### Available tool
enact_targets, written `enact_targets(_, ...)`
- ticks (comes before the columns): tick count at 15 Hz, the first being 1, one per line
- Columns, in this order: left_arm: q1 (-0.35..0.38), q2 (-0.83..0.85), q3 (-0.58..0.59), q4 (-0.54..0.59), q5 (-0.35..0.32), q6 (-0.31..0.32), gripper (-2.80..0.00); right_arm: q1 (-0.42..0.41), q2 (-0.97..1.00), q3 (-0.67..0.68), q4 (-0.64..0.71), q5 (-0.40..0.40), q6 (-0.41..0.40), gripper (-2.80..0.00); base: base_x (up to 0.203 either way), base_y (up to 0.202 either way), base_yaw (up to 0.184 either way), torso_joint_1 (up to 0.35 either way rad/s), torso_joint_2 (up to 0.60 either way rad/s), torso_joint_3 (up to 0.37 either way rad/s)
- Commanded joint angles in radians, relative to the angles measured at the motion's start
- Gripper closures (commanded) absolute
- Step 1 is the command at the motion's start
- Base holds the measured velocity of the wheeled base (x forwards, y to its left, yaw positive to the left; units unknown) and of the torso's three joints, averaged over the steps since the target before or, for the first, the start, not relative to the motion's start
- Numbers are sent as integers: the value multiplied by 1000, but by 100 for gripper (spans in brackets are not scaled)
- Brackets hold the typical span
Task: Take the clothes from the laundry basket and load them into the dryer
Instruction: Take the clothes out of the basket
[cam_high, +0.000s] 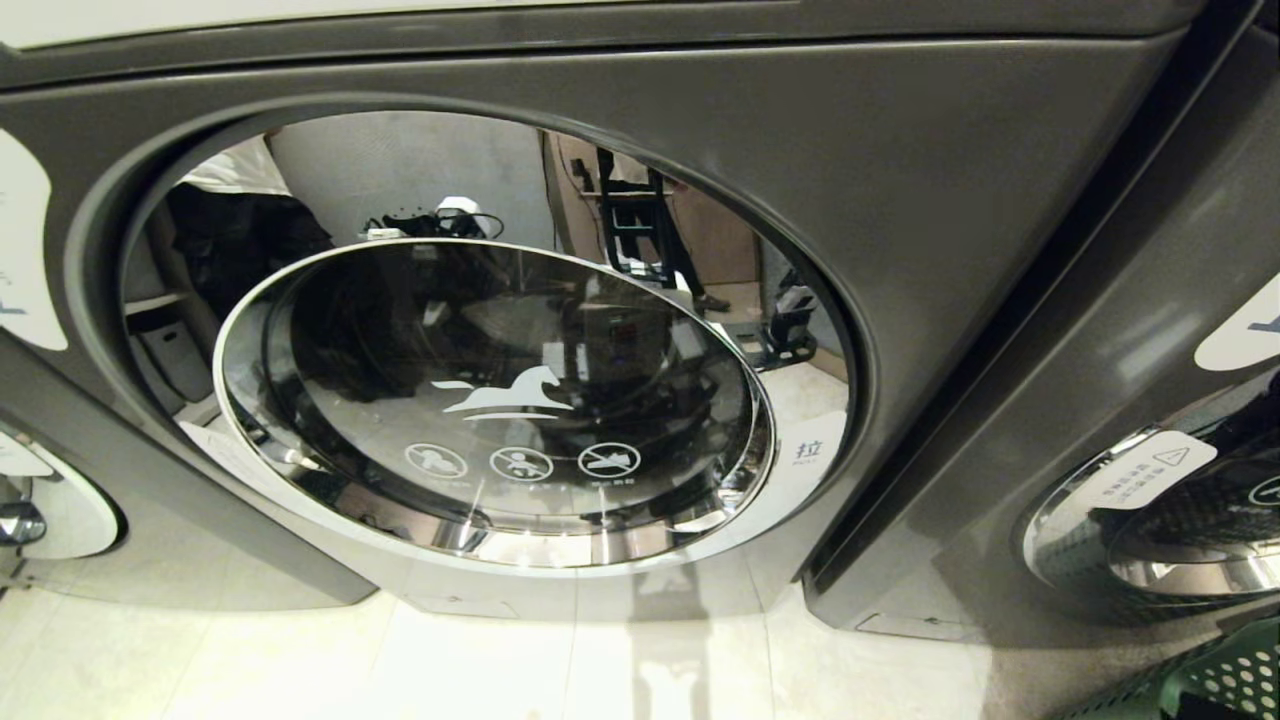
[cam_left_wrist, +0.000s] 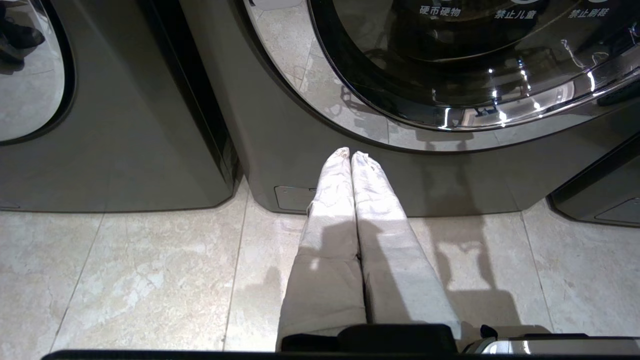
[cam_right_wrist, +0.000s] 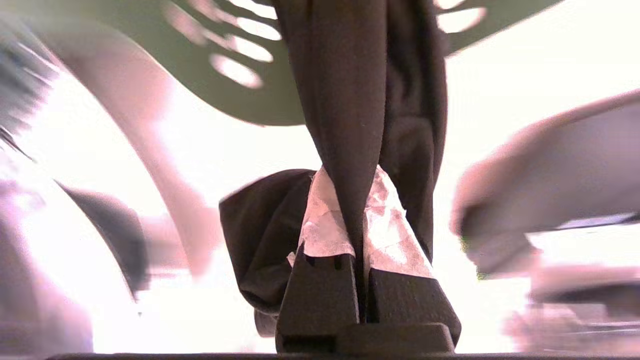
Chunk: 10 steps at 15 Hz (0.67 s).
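Observation:
The grey dryer (cam_high: 930, 200) fills the head view, its round glass door (cam_high: 500, 400) closed. A corner of the green perforated laundry basket (cam_high: 1200, 680) shows at the bottom right. Neither arm appears in the head view. In the right wrist view, my right gripper (cam_right_wrist: 351, 180) is shut on a dark garment (cam_right_wrist: 350, 90) that stretches away from the taped fingers, with the blurred basket (cam_right_wrist: 260, 105) behind it. My left gripper (cam_left_wrist: 350, 154) is shut and empty, held over the floor and pointing at the dryer's base (cam_left_wrist: 450, 180).
Another machine (cam_high: 1150, 500) stands to the right of the dryer and a third (cam_high: 40, 510) to the left. Pale tiled floor (cam_left_wrist: 125, 275) runs in front of them. The door glass mirrors the room behind me.

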Motion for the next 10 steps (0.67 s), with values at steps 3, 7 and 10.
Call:
enact_targets(3, 0, 0, 0, 0, 1, 0, 0, -54, -385, 91, 93, -195, -494, 0, 0, 0, 0, 0, 0, 0)
enact_targets(7, 0, 0, 0, 0, 1, 0, 0, -73, -703, 119, 68, -308, -774, 0, 0, 0, 0, 0, 0, 0)
enact_targets(10, 0, 0, 0, 0, 1, 0, 0, -43, -922, 115, 8, -327, -872, 0, 0, 0, 0, 0, 0, 0)
